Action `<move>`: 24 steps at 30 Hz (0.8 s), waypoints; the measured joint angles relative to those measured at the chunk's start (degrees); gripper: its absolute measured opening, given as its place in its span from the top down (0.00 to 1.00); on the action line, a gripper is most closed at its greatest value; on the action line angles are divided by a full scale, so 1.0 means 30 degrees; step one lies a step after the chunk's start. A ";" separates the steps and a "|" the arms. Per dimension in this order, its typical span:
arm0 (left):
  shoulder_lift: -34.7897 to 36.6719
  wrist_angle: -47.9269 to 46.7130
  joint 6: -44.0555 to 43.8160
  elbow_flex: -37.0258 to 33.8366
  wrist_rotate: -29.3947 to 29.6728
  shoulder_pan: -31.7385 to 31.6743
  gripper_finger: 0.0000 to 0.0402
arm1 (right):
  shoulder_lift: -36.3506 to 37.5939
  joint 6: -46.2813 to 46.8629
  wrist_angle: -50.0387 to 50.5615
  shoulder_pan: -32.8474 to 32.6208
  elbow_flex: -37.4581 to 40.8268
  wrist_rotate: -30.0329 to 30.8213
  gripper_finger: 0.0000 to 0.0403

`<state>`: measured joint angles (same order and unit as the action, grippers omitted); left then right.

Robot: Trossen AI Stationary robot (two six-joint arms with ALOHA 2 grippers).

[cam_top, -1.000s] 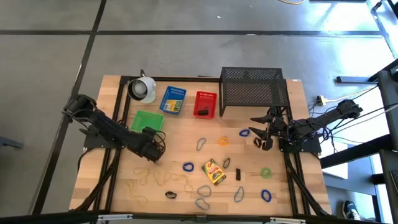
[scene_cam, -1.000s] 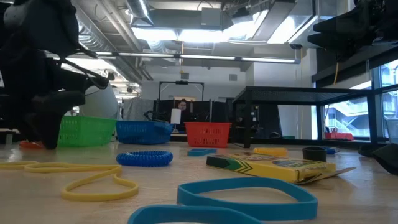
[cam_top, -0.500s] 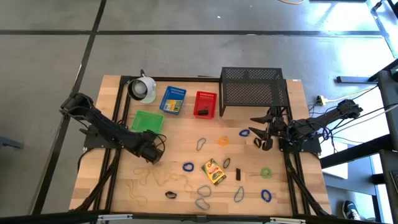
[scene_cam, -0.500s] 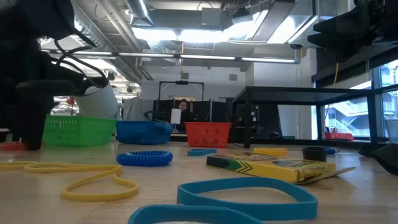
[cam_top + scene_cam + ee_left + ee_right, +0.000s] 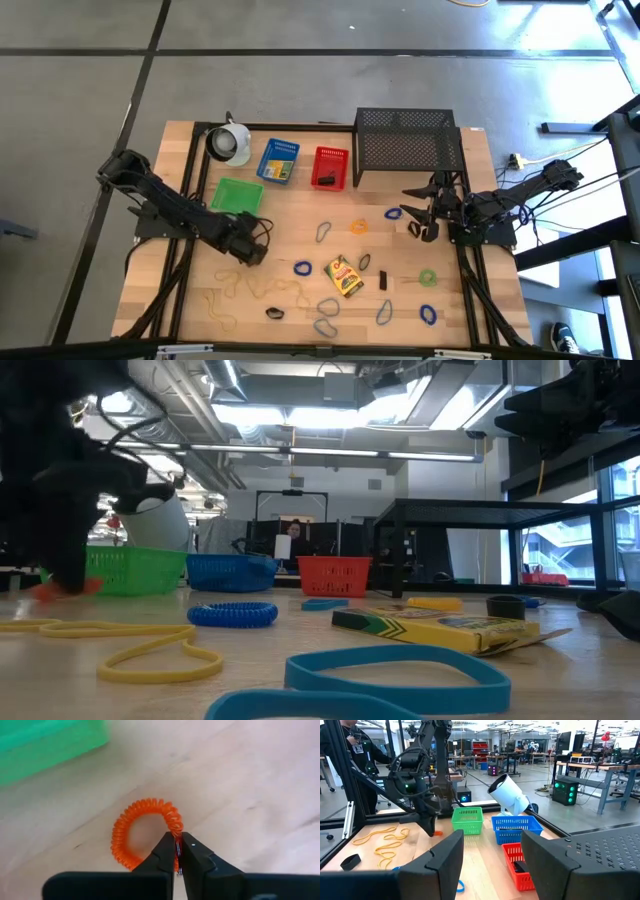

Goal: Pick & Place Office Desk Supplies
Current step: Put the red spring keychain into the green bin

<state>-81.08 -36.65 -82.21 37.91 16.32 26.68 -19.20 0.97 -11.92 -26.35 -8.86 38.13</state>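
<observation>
just below the green basket (image 5: 237,194), the left gripper (image 5: 179,851) pinches an orange coil band (image 5: 145,832); the right gripper (image 5: 490,852), at three o'clock, stands spread.

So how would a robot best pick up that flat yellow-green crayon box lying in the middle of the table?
Probably from straight above, closing across the crayon box's two long edges. It lies flat on the wooden table, so its broad face offers nothing to pinch, and the narrow width suits a two-finger hand. It sits skewed, so the hand would need turning to match. The nearby blue band lies clear of it.
</observation>
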 joint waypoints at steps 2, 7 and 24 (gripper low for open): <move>0.0000 0.0881 0.0946 0.0568 0.0790 0.0000 0.98 | 0.0000 0.0000 0.0007 0.0001 0.0000 0.0000 0.50; 0.0007 0.4307 0.5164 0.1800 0.3621 -0.0069 0.98 | 0.0000 -0.0007 0.0000 0.0000 0.0000 -0.0004 0.50; 0.0015 2.3811 2.2495 0.2616 0.6773 -0.0947 0.97 | 0.0000 -0.0001 0.0000 0.0006 0.0000 -0.0007 0.50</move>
<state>-81.03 34.79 -14.73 45.76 36.64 23.83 -19.20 0.97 -11.92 -26.33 -8.86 38.11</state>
